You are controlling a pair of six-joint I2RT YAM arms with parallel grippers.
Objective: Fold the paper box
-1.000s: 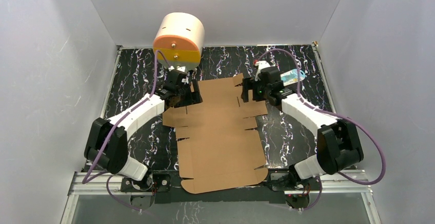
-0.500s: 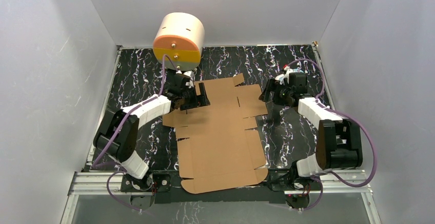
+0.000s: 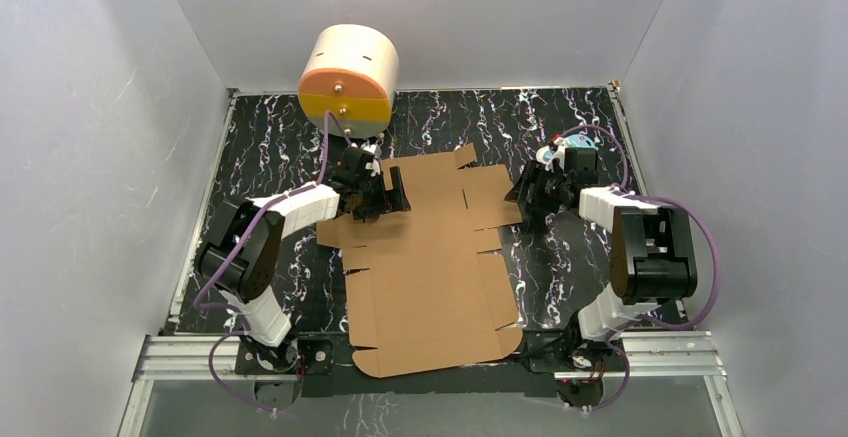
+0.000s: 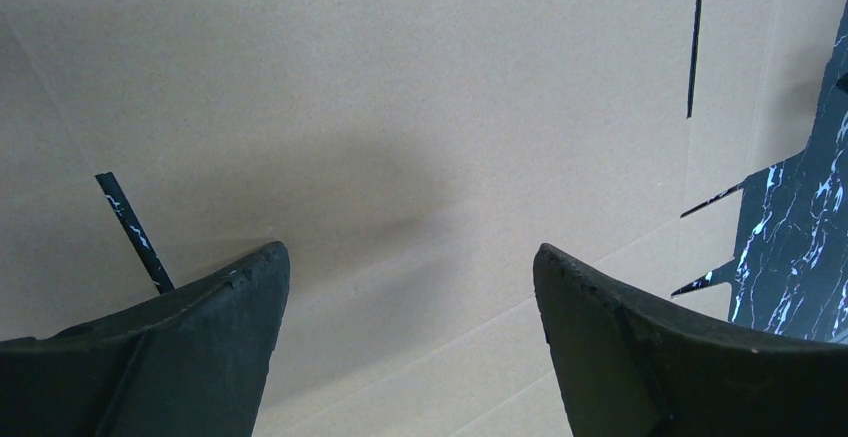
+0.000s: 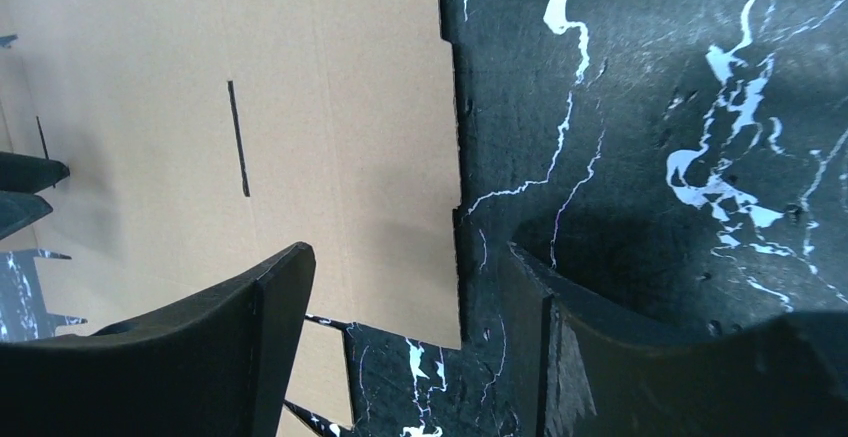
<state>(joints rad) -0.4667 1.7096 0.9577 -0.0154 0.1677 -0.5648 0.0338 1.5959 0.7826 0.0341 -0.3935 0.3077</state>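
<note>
Paper box [image 3: 430, 267] flat (unfolded), brown, mid-table.

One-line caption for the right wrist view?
Open right end effector framing the flat paper box side edge over the black marbled table.

Over the last second the left claw [image 3: 392, 195] has barely shifted sideways over the far-left part of the paper box [image 3: 430, 257] and now hangs spread above its far panel, elbow folded back toward the near side. The right claw [image 3: 527, 197] has pulled right off the far-right flap. It now straddles that flap's edge, one finger over bare tabletop [image 3: 270, 147], with its arm tucked in.
</note>
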